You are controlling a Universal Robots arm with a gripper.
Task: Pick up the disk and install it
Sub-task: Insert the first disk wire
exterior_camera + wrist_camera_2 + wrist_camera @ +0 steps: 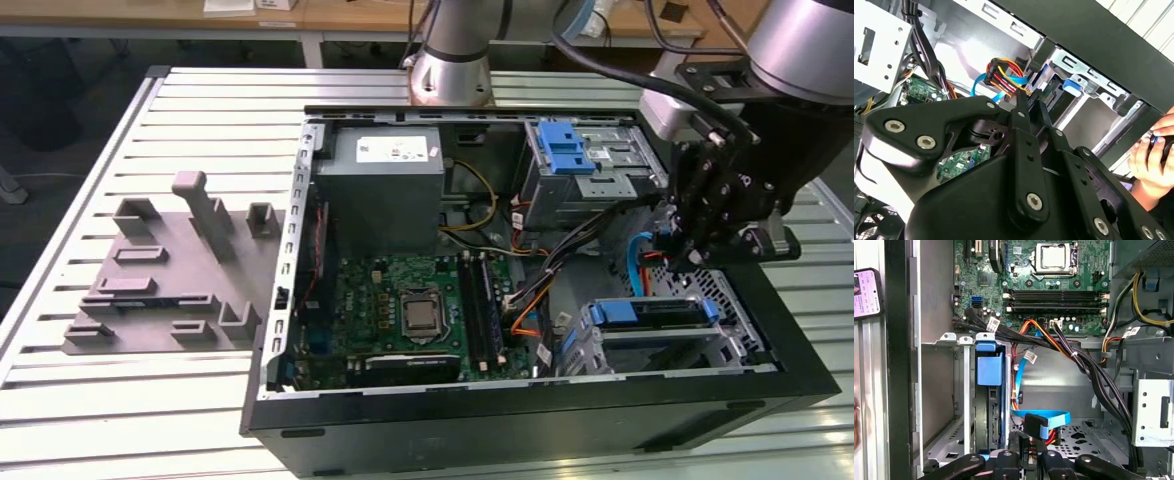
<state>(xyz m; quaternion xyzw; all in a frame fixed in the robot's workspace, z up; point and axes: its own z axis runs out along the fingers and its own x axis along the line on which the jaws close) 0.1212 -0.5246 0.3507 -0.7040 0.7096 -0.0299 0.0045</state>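
gripper (687,260): mine, black fingers slightly open, empty | silver hard-drive disk in blue plastic caddy (989,371): upright in grey metal drive cage (939,390), just beside my fingertips, untouched | step: install, judged seated | next calls for: staying clear of blue flat cable (1049,416)

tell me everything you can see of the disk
The disk sits in the metal drive cage at the exterior view's lower right, inside the open computer case. Its blue plastic caddy frames a dark drive edge. In the first wrist view it stands on edge between the cage walls. The claw hangs above it, apart.
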